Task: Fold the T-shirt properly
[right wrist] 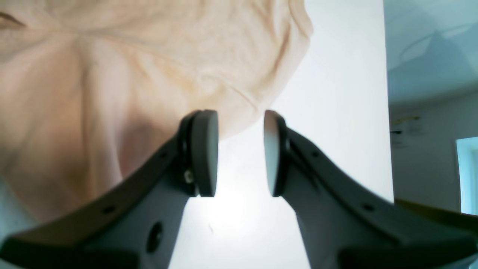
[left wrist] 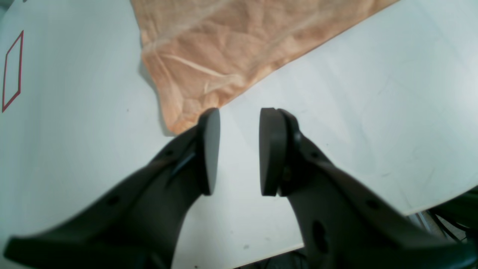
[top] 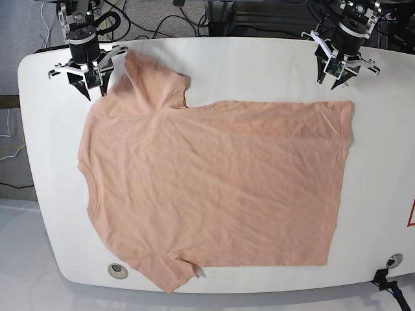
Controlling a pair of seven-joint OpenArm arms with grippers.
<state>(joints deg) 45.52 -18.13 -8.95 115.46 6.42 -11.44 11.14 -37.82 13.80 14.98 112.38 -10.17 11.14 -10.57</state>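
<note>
Both grippers, left gripper [left wrist: 239,151] and right gripper [right wrist: 241,153], hover parted and empty over the T-shirt's [top: 214,188] far corners.

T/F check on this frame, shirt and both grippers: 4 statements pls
1. The plain peach cotton T-shirt lies spread flat on the white table. True.
2. The left gripper is shut on the hem corner. False: it is open over bare table beside that corner.
3. The right gripper is open, holding nothing. True.
4. The T-shirt is already folded in half. False: it is unfolded, both sleeves out.
</note>
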